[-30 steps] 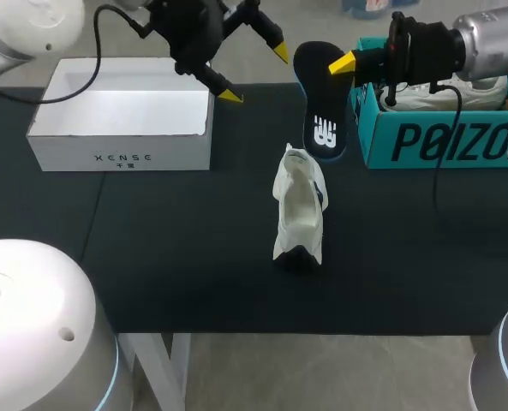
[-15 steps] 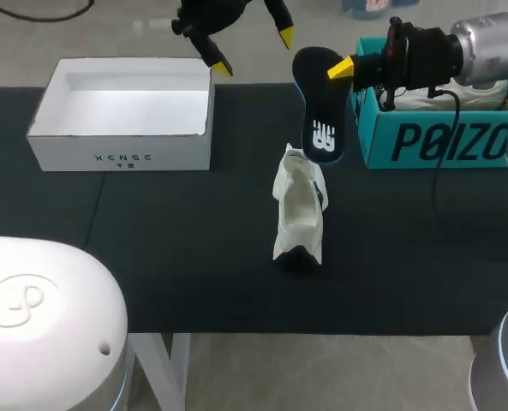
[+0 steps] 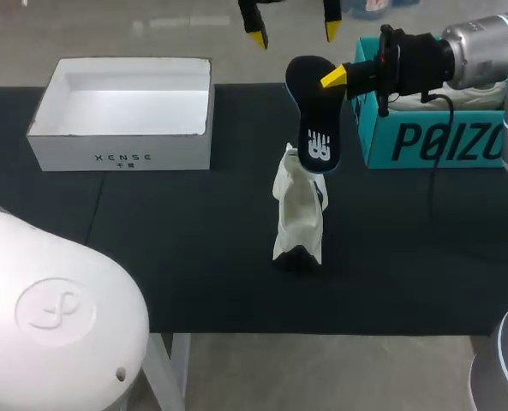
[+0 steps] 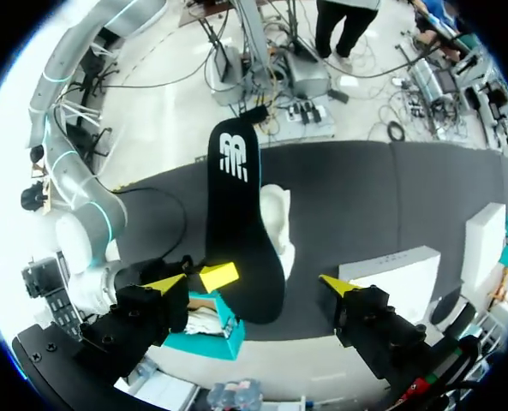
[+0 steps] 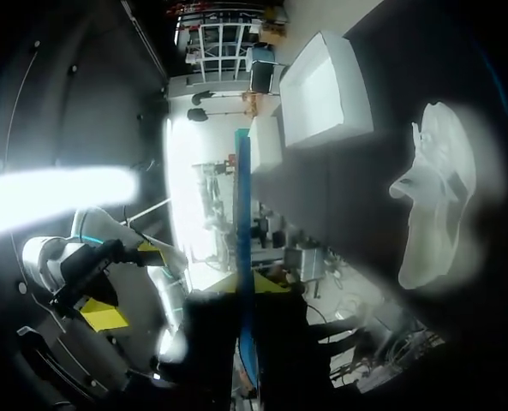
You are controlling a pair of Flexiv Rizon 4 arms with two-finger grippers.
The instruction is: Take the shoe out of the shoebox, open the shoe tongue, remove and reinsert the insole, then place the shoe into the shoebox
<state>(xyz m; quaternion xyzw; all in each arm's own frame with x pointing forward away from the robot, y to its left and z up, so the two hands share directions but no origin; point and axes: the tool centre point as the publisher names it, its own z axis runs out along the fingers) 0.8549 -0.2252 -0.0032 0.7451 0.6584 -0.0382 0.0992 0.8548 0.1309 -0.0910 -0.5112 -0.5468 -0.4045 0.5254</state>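
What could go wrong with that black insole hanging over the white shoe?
The right gripper pinches the insole only at its upper end, so it might swing or slip out. The shoe stands on the table with nothing holding it; the left gripper is open and far off, so pushing the insole in could tip the shoe over.

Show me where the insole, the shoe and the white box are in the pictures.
insole (image 3: 315, 111), head view, middle of its black top side.
shoe (image 3: 298, 210), head view, middle of its white upper.
white box (image 3: 121, 147), head view, front wall.
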